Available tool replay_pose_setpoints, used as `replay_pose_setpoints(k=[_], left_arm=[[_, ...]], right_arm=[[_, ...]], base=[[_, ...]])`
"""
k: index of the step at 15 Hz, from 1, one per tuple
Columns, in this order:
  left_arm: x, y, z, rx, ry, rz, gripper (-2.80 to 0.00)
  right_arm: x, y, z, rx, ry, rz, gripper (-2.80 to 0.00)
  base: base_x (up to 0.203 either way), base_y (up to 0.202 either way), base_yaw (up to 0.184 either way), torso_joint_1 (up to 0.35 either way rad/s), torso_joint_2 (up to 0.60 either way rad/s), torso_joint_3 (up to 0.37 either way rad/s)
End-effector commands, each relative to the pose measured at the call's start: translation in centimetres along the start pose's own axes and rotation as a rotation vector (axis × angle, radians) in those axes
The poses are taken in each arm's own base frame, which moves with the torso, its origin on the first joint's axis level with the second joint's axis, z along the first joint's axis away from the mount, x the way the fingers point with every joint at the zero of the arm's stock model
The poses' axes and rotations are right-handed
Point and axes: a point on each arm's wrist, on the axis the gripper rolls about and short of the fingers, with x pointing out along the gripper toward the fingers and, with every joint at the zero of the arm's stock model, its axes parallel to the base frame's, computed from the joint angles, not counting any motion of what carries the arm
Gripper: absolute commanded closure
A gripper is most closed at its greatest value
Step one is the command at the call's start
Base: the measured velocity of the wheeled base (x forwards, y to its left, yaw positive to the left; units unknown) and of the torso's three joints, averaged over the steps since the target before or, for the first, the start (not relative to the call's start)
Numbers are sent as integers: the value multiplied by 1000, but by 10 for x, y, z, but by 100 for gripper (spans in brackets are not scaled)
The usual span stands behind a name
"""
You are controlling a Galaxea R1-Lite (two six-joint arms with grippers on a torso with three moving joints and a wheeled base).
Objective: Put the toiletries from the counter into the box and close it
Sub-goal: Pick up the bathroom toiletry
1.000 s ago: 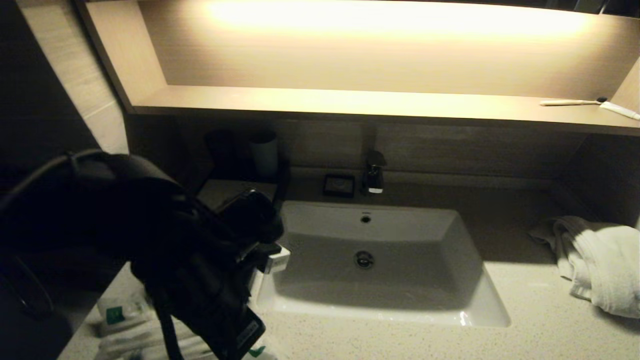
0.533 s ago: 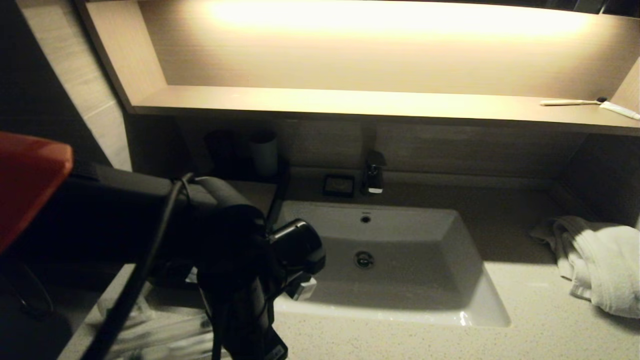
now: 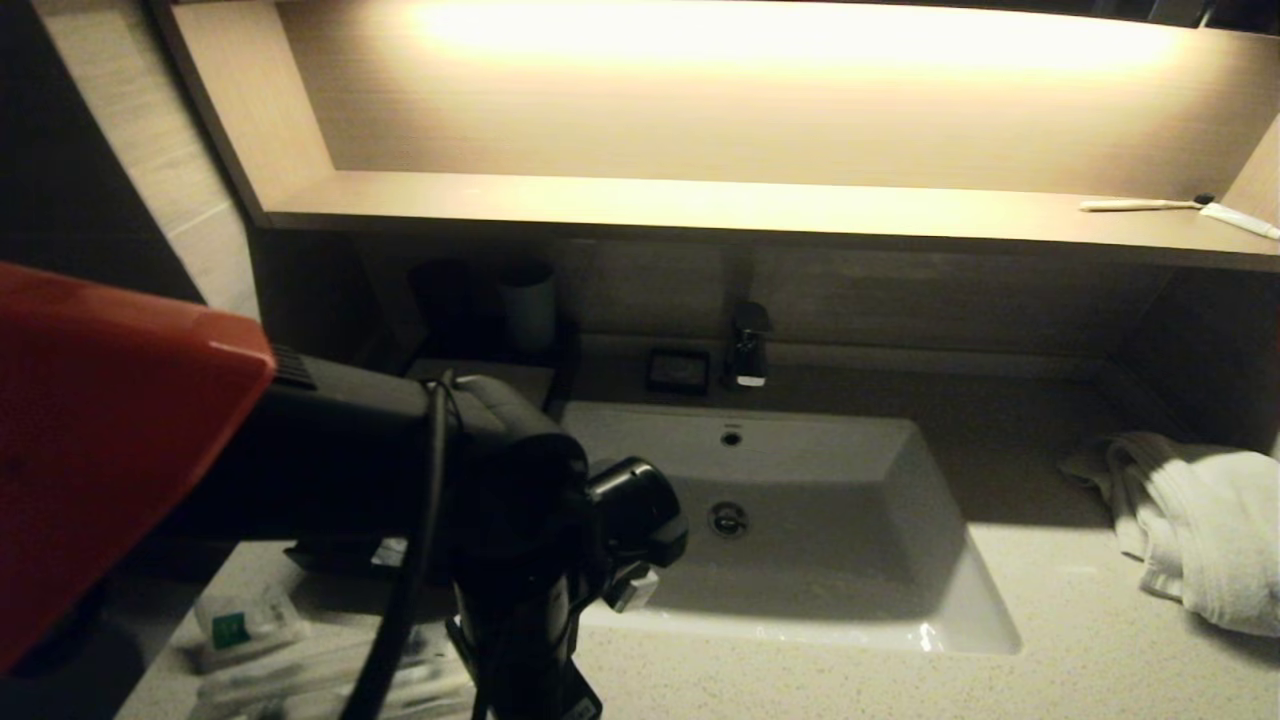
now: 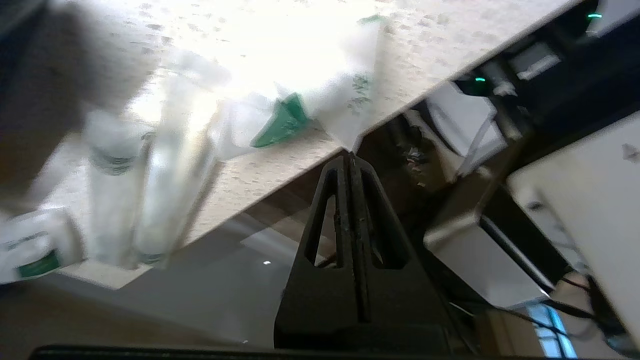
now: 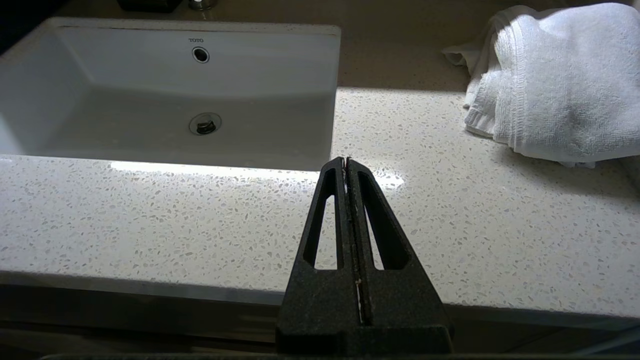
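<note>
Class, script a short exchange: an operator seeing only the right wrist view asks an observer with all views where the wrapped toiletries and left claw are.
Operator: Past the right claw I see only the white rectangular basin and a crumpled white towel. Where are the toiletries?
Observer: The clear-wrapped white sachets with green marks lie at the speckled beige stone counter's front left corner.
Operator: And the left claw?
Observer: It is shut, tips at the counter's edge beside a sachet.
</note>
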Motion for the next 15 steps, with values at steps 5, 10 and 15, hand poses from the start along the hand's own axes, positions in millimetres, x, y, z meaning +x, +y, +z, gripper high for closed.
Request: replay_pose_setpoints(k=[5,10,15], left_arm=[[8,0,15,-106,10,8,-280],[8,-1,16,-156,7,7,-280],[17,0,19,-207,37,12,-280]], right_arm=[[0,0,0,0,0,1,0],[0,0,0,0,0,1,0],[0,0,0,0,0,1,0]], base=[[0,0,0,0,0,0],[0,0,0,0,0,0],[0,0,0,0,0,0]])
